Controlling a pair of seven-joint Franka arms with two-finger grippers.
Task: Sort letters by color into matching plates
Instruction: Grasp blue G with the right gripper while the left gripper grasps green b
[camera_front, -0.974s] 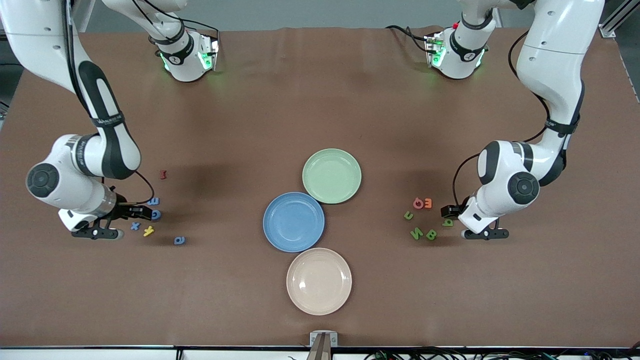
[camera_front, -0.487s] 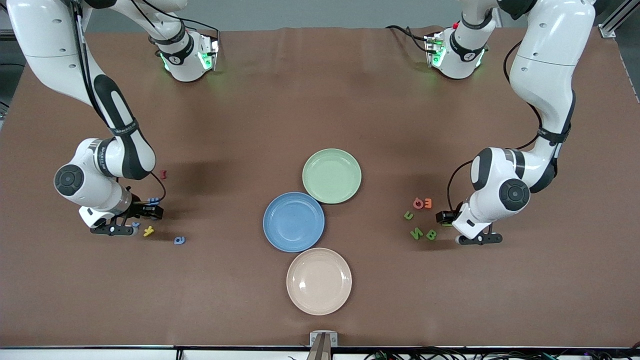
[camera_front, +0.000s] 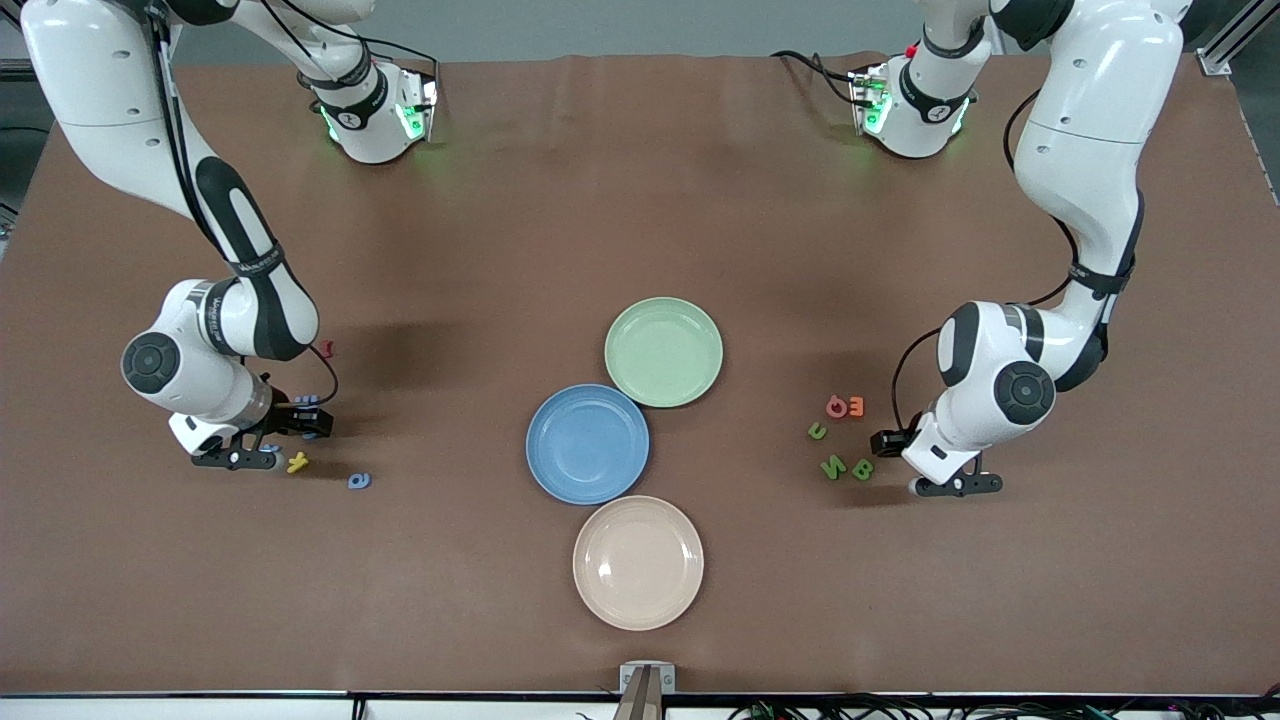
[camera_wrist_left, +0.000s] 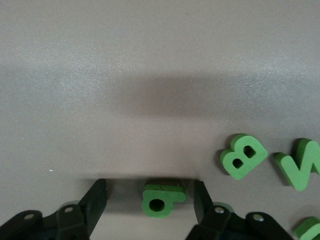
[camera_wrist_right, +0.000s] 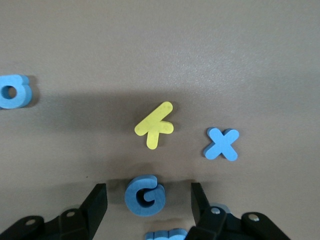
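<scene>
My left gripper (camera_wrist_left: 149, 186) is down at the table, open, with a green letter (camera_wrist_left: 162, 200) between its fingers; the letter lies close to one finger with a gap to the other. The green B (camera_wrist_left: 243, 156) and green N (camera_wrist_left: 300, 165) lie beside it. My right gripper (camera_wrist_right: 148, 186) is open too and straddles a blue G (camera_wrist_right: 145, 195), with a gap on each side. A blue X (camera_wrist_right: 221, 144) and a blue round letter (camera_wrist_right: 12, 91) lie nearby. The green plate (camera_front: 663, 351) and blue plate (camera_front: 587, 443) sit mid-table with nothing in them.
A cream plate (camera_front: 638, 562) sits nearer the front camera than the blue one. A yellow letter (camera_wrist_right: 155, 125) lies between the G and the X. A red letter (camera_front: 326, 348) is by the right arm. Pink and orange letters (camera_front: 846, 406) lie beside the green ones.
Both hands have slid a little toward the plates' side of their letter groups. The right gripper now straddles the blue G, the left the green letter.
</scene>
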